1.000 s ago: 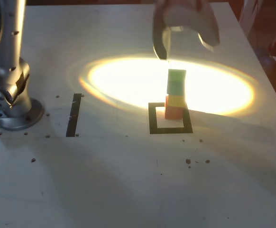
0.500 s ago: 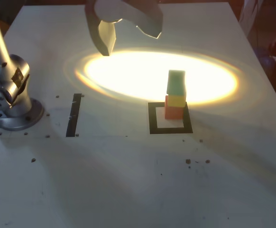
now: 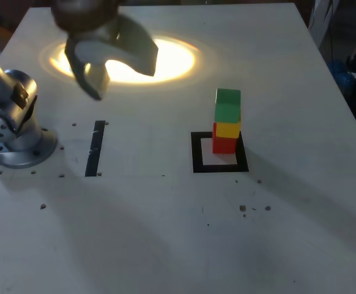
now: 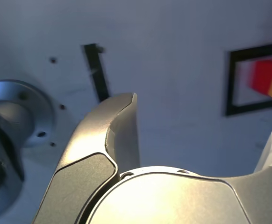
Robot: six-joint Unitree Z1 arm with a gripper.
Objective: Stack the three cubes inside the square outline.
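Okay, my gripper [image 3: 122, 81] hangs wide open, well apart from the green [image 3: 228, 105], yellow [image 3: 228, 130] and red cubes [image 3: 224, 145], stacked.

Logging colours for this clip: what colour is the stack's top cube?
Green, clearest in the exterior view.

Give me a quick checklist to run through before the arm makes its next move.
1. Gripper open, nothing held: ok.
2. Three cubes stacked, green cube on yellow cube on red cube: ok.
3. Stack standing without visible toppling: ok.
4. Red cube's base inside the black square outline: ok, though it sits toward the exterior view's right side.
5. Gripper away from the stack: ok.
6. Cubes lined up exactly, face to face: cannot tell.
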